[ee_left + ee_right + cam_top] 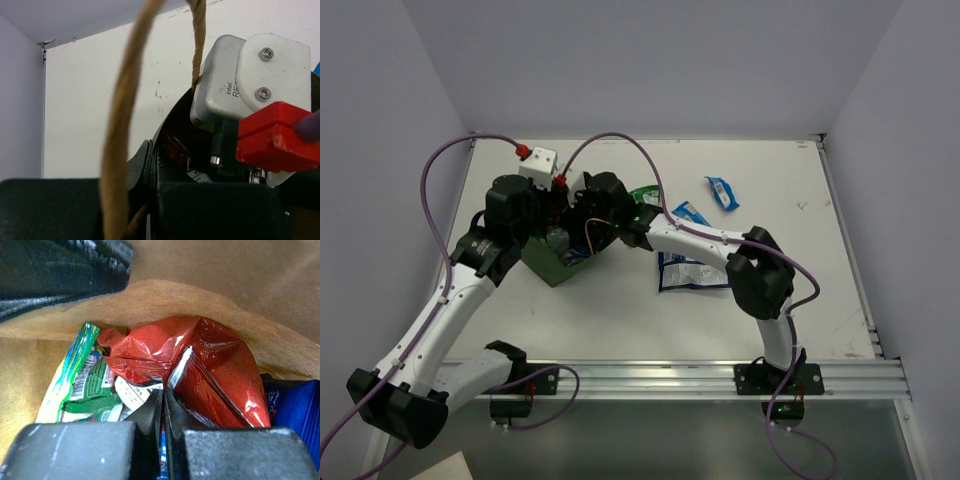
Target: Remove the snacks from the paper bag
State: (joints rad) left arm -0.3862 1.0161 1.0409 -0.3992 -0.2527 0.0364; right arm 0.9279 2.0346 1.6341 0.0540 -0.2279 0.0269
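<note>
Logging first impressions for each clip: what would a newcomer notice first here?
Both arms crowd over the dark green paper bag, left of centre on the table. Inside it, the right wrist view is filled by a crumpled red chip bag just beyond the right gripper, a green packet to its left. A tan loop handle arcs across the left wrist view.

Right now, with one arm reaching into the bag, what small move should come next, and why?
Probably lift the right end effector straight up out of the paper bag. Its fingers look pinched shut on the lower edge of the red chip bag, deep between the brown walls, so raising it should bring that snack out; a green packet lies beside it.
</note>
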